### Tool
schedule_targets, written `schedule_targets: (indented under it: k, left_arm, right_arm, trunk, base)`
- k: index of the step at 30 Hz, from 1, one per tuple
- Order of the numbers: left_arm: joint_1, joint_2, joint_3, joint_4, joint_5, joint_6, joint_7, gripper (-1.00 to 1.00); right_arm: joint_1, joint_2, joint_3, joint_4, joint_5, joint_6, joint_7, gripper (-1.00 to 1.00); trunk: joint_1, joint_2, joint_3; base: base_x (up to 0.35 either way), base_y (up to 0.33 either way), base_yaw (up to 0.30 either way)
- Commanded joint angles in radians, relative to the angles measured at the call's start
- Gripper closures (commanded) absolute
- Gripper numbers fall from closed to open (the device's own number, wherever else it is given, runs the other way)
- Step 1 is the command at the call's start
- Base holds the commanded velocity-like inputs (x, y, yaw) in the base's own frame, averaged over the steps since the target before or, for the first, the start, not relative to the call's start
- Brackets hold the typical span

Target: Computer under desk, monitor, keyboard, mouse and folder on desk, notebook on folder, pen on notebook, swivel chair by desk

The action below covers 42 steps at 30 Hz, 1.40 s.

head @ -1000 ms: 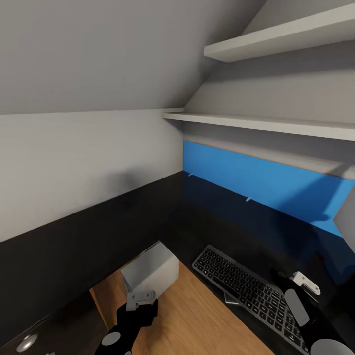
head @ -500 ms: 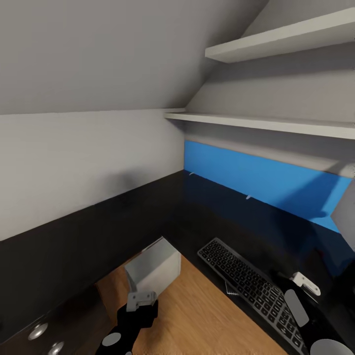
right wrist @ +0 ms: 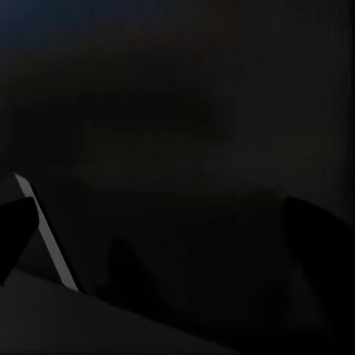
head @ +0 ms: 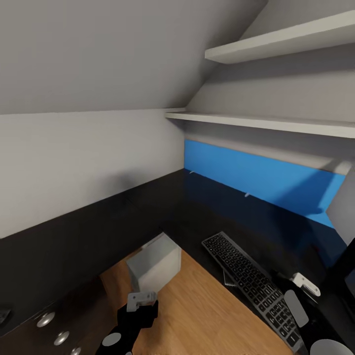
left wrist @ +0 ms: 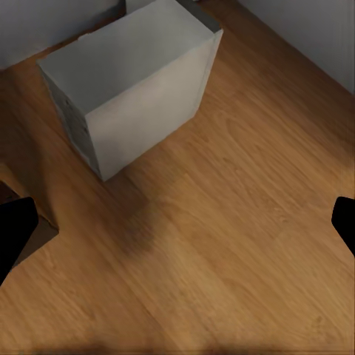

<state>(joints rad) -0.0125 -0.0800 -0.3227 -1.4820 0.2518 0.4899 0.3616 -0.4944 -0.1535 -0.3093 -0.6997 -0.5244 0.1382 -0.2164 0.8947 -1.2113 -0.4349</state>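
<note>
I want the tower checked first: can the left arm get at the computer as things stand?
Probably yes. The left tool hangs open over bare wooden floor, with nothing lying between it and the computer. The computer stands in front of the desk corner, with its top open to a reach from above.

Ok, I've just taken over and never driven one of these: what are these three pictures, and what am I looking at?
You are driving a simulated wheeled robot with two arms. The big picture comes from its head camera, looking down over a black desk with a blue back panel. A keyboard lies on the desk, and the grey computer tower stands on the wooden floor. The other two pictures come from cameras at each wrist. The left tool hangs open over the floor near the tower, holding nothing. The right tool also looks open, over the dark desktop.
</note>
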Motion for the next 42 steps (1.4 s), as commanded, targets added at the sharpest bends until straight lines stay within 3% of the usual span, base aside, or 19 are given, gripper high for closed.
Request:
schedule_targets:
  k: [1, 42]
  left_arm:
    - [-0.001, 0.000, -0.001, -0.001, 0.010, 0.003, 0.009, -1.00]
    - [-0.001, 0.000, -0.001, -0.001, 0.010, 0.003, 0.008, -1.00]
  right_arm:
    - [0.000, 0.000, -0.001, 0.002, -0.017, 0.009, -0.008, -1.00]
    - [0.000, 0.000, -0.001, 0.002, -0.016, 0.008, -0.008, -1.00]
  trunk:
    - [0.000, -0.001, -0.001]
    - [0.000, -0.001, -0.001]
  base:
    - [-0.046, 0.000, 0.000]
    - [-0.156, 0.080, 0.000]
